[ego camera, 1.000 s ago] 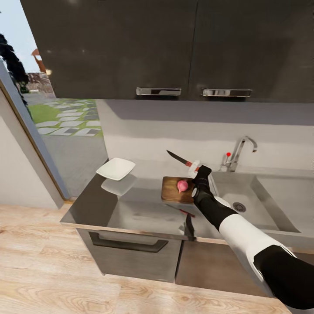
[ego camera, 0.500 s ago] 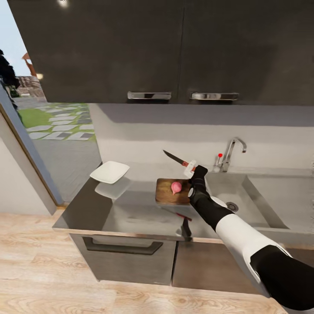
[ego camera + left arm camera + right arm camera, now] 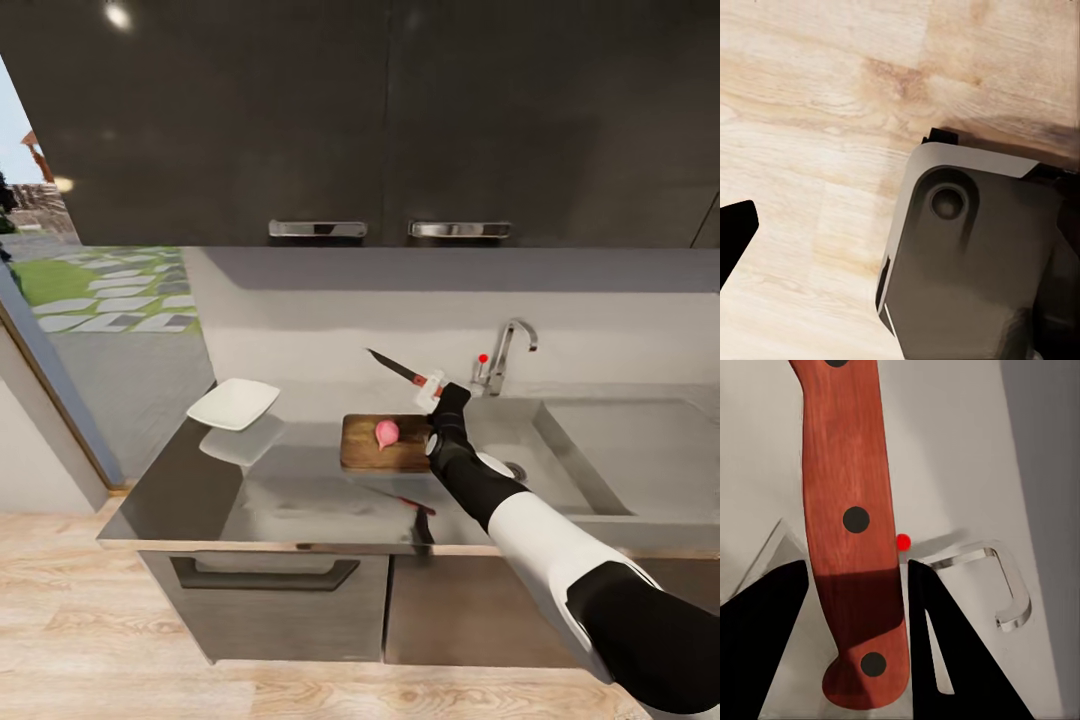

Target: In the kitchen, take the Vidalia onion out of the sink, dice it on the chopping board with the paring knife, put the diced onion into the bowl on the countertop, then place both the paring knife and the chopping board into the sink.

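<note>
Right now the Vidalia onion [image 3: 387,433] sits whole on the chopping board [image 3: 362,455], near the board's middle. I take the board as my landmark: it lies flat on the countertop [image 3: 290,495], just beside the sink [image 3: 560,470]. My right gripper [image 3: 436,389] hangs above the board's far corner on the sink side, clamped on the paring knife [image 3: 397,367], whose dark blade slants up and away over the board's far edge.

From my head camera the handle is barely a speck. My right wrist camera shows what that one cannot: the reddish handle [image 3: 851,532] with three dark rivets, pinched between the two black fingers [image 3: 761,637], and behind it the chrome tap [image 3: 1001,585] with its red knob [image 3: 903,541].

Well apart from the board, toward the open doorway, the white bowl [image 3: 234,403] stands with nothing visible in it. The sink basin holds only its round drain [image 3: 515,470].

My left wrist camera looks at wooden floor [image 3: 810,112] and a grey part of the robot [image 3: 967,255]; a black finger [image 3: 735,232] shows at the edge, and I cannot tell how the left jaws stand.
</note>
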